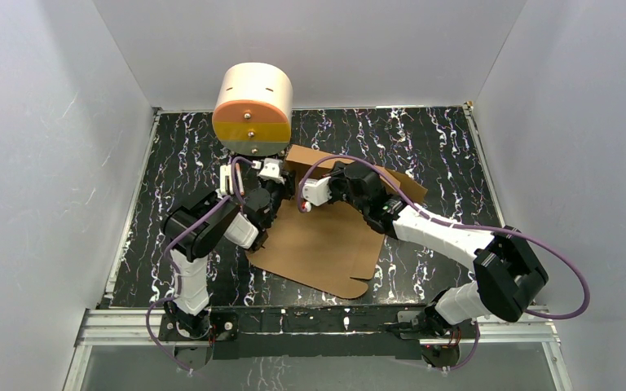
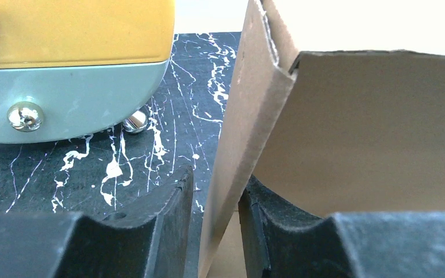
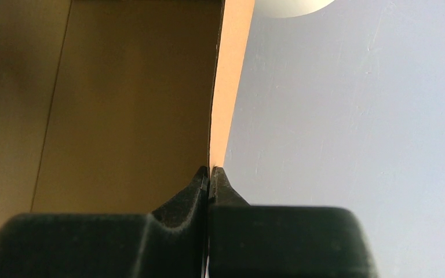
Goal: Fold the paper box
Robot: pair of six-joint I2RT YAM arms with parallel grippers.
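Note:
The paper box (image 1: 318, 244) is a brown cardboard sheet lying flat in the middle of the table, with its far panel (image 1: 375, 175) raised. My left gripper (image 1: 279, 181) is at the raised part's left end. In the left wrist view its jaws (image 2: 215, 191) are open around an upright flap (image 2: 249, 116). The flap touches the right finger (image 2: 255, 231), and a gap shows at the left finger. My right gripper (image 1: 303, 202) is shut on a thin cardboard edge (image 3: 223, 87), with its jaws (image 3: 209, 171) pressed together on it.
A cream cylinder (image 1: 253, 106) with an orange and yellow front stands just behind the left gripper. It is close in the left wrist view (image 2: 75, 58). The black marbled table (image 1: 448, 155) is walled in white on three sides.

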